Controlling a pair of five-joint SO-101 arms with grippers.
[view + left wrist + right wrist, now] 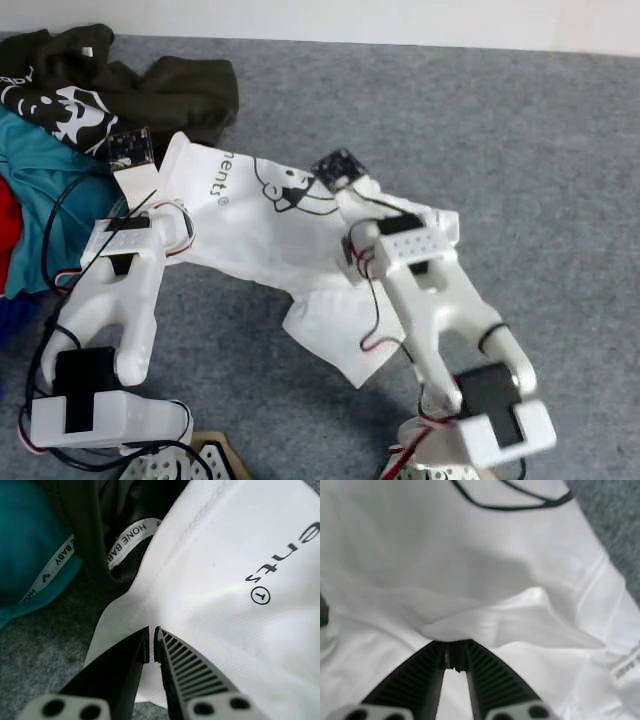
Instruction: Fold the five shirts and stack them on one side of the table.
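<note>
Two grippers on white shirt [270,230] — shirt lies crumpled mid-table, print up. Left gripper [151,647] clenched on its far-left edge. Right gripper [454,661] pinching raised fold toward its right side. Dark shirt [150,90] and teal shirt [40,190] heaped far left, unfolded. Judged step: spreading first shirt flat. Next move calls for even outward pull from both arms — slack visible in middle.

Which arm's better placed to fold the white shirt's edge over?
Left, probably: left gripper pinches the white shirt at its edge beside the dark shirt; right gripper pinches a ridge mid-cloth.
</note>
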